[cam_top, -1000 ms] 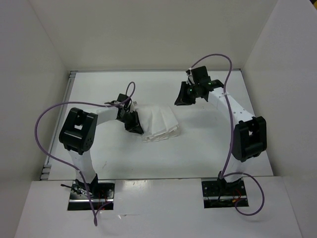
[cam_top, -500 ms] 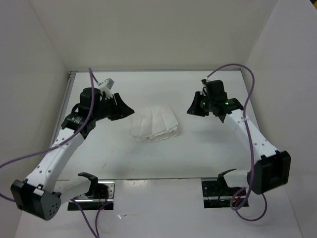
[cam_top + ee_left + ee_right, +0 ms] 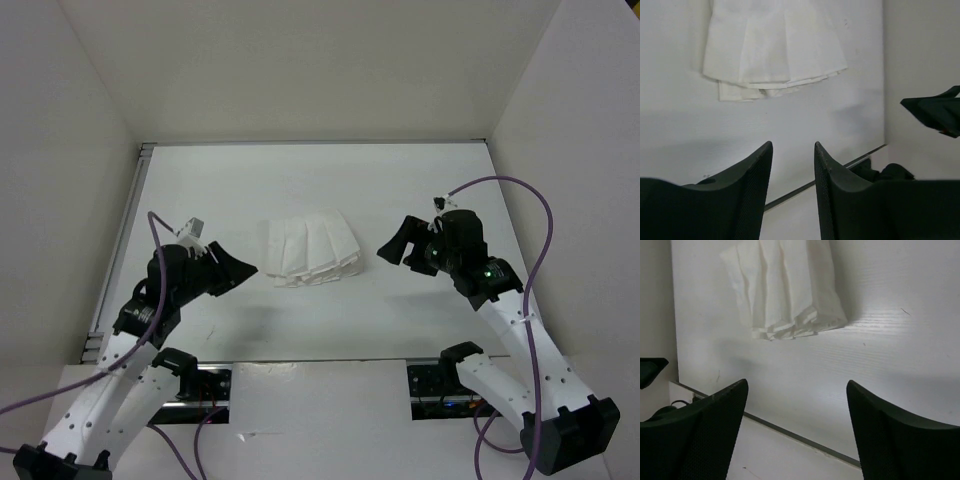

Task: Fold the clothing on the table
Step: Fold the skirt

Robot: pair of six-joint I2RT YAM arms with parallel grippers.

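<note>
**Folded Stack in the Middle, Both Claws Free**

Found the clothing [image 3: 310,252] lying as a small pleated stack near the middle of the surface [image 3: 330,190], flat and touched by neither arm. Saw the left claw [image 3: 793,145] only partly parted and the right claw [image 3: 797,382] spread wide, with nothing held in either. Saw one claw at each side of the stack, both apart from it. Noticed uneven layers peeking out at the edge toward the arms.

Judged the folding almost done, with perhaps one more fold or a tidying left. For a good finish, thought it best:

- to open the left claw wider first;
- to come in low from both sides together;
- to pinch all layers at matching corners;
- to lift only slightly;
- to lay the cloth over without dragging the stack or disturbing the pleats.
</note>
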